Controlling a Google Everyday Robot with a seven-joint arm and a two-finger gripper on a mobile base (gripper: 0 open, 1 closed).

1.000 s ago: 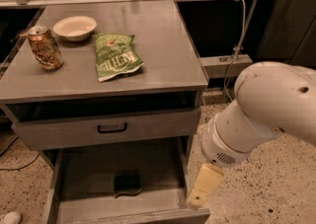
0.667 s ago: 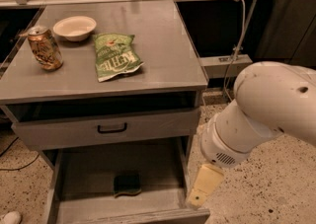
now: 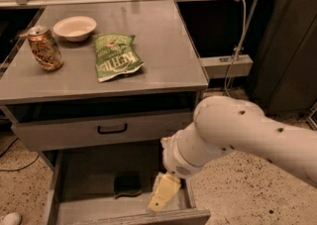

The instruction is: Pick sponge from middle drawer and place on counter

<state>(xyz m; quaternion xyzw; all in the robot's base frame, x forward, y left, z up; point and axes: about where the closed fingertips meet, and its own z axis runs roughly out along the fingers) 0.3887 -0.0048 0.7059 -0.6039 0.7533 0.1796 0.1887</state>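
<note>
The sponge (image 3: 127, 185), dark green face up, lies on the floor of the open drawer (image 3: 81, 177) at the bottom of the cabinet, towards the middle. My gripper (image 3: 162, 193) hangs from the white arm (image 3: 233, 135) over the drawer's right front part, just right of the sponge and apart from it. The grey counter (image 3: 163, 45) is the cabinet's top, above and behind.
On the counter stand a drink can (image 3: 44, 48), a white bowl (image 3: 75, 27) and a green chip bag (image 3: 116, 60). A shut drawer front with a black handle (image 3: 112, 129) sits above the open drawer. A cable and a bracket (image 3: 225, 65) hang to the right.
My arm and gripper have moved left, from beside the drawer's right wall to over its right front part, closer to the sponge. The sponge has not moved.
</note>
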